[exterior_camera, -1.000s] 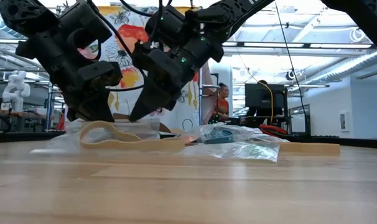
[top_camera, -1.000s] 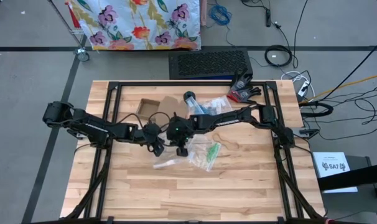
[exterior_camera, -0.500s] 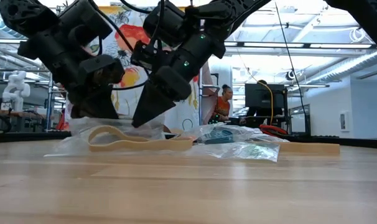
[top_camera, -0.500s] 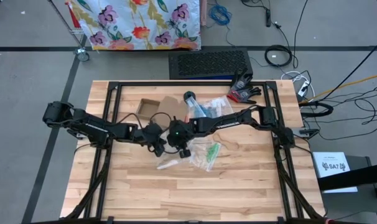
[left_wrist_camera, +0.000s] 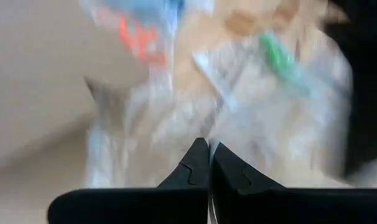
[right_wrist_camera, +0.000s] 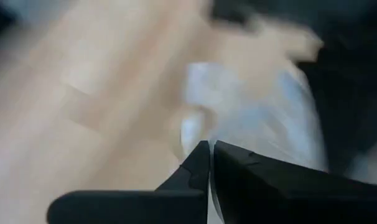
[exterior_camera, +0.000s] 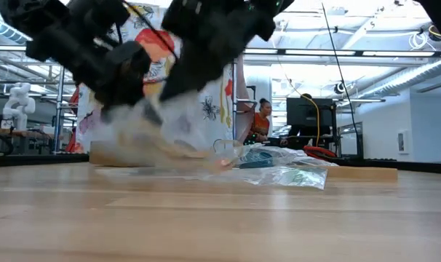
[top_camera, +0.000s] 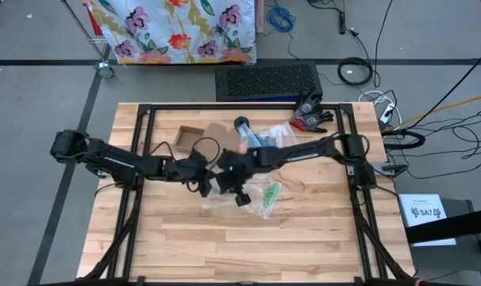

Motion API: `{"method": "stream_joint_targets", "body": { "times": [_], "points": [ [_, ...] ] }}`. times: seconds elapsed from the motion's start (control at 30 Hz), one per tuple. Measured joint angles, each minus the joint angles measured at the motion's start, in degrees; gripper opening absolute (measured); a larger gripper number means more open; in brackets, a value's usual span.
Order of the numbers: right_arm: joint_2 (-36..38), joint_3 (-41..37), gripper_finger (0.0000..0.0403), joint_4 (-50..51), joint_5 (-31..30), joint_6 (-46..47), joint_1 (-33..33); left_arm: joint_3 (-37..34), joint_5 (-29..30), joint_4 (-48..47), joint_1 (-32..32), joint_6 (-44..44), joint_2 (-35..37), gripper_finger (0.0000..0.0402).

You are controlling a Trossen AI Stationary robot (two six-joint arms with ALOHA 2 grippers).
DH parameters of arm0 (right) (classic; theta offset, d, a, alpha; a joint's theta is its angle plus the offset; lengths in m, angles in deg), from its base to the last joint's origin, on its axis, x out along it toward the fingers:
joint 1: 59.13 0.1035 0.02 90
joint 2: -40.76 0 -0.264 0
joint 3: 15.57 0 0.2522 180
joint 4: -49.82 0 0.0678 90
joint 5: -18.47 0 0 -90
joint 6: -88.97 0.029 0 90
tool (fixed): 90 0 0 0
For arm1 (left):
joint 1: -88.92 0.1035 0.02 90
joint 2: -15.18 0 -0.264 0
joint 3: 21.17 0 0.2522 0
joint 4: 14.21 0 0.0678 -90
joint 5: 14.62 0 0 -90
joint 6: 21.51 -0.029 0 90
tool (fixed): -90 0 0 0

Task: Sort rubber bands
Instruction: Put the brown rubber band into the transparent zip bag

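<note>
A clear plastic bag (top_camera: 215, 202) (exterior_camera: 166, 135) hangs between my two grippers above the middle of the table, with a tan rubber band showing in it only as a blur (exterior_camera: 137, 140). My left gripper (top_camera: 202, 186) (left_wrist_camera: 209, 149) is shut at the bag's left end. My right gripper (top_camera: 239, 196) (right_wrist_camera: 211, 149) is shut at its right end. More clear bags lie to the right on the wood, one with green rubber bands (top_camera: 271, 194) (left_wrist_camera: 277, 55). Farther back lie bags with blue (top_camera: 253, 140) and orange (left_wrist_camera: 136, 40) rubber bands. My left gripper pinches the clear bag's film (left_wrist_camera: 198, 127) between its two shut fingers, slanting down from the table's left. How many layers it has cannot be told. My right gripper pinches the bag's film (right_wrist_camera: 198, 127) between its shut fingers, slanting down from the table's right. The bag sags between the two, its lower part (exterior_camera: 155, 156) near the table.
A small open cardboard box (top_camera: 188, 137), a cardboard piece (top_camera: 217, 131) and a clear cylinder (top_camera: 242, 125) sit at the far middle. Black and red gloves (top_camera: 310, 116) lie at the far right. Black frame rails (top_camera: 137, 159) run along the table's sides. A person (exterior_camera: 262, 120) stands beyond the table.
Both grippers have risen by about the same amount. The clear bag with the tan band, which lay flat on the wood, has been lifted up between them and now sags.
</note>
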Motion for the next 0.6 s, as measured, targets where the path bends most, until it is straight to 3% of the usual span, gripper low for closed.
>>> {"method": "stream_joint_targets", "body": {
  "times": [0.1,0.13,0.23,0.3,0.33,0.4,0.43,0.47,0.53,0.57,0.6],
  "points": [
    [3.0,0.0,0.0001,-0.4,12.0,2.7,-2.0,2.0,4.3,0.3,-0.1,-4.6,2.7,0.0],
    [4.0,0.0,0.0001,-0.1,10.5,4.2,-2.5,2.8,4.7,0.3,0.0,-6.2,3.7,0.0],
    [6.8,0.0,0.0,2.0,-9.3,5.7,-2.2,5.6,-3.0,-0.7,0.1,-11.9,6.3,0.0],
    [8.2,0.1,0.0,2.8,-11.3,4.4,-1.2,7.4,-8.1,-2.9,0.2,-14.9,7.4,0.0],
    [8.6,0.1,0.0,3.1,-3.9,3.8,-1.3,8.7,-7.7,-5.1,-0.1,-15.6,8.0,0.0],
    [8.8,0.0,0.0,3.5,13.6,3.7,-2.3,10.2,4.3,-10.8,-0.5,-14.4,9.3,0.0],
    [8.8,0.0,0.0,3.2,14.6,4.8,-2.6,10.8,10.5,-12.4,-0.3,-11.6,9.5,0.0],
    [8.9,0.1,0.0,3.2,10.1,5.8,-2.5,11.3,12.2,-12.8,-0.2,-10.4,9.5,0.0],
    [9.0,0.0,0.0,5.1,-8.5,8.3,-1.7,12.0,1.6,-13.8,0.5,-14.1,9.5,0.0],
    [9.0,0.0,0.0,5.5,-13.9,8.8,-1.5,13.0,-3.5,-13.5,0.6,-16.4,9.3,0.0],
    [9.0,0.0,0.0,5.6,-12.7,8.8,-1.3,13.6,-3.7,-12.9,0.4,-16.8,9.2,0.0]
  ]
}}
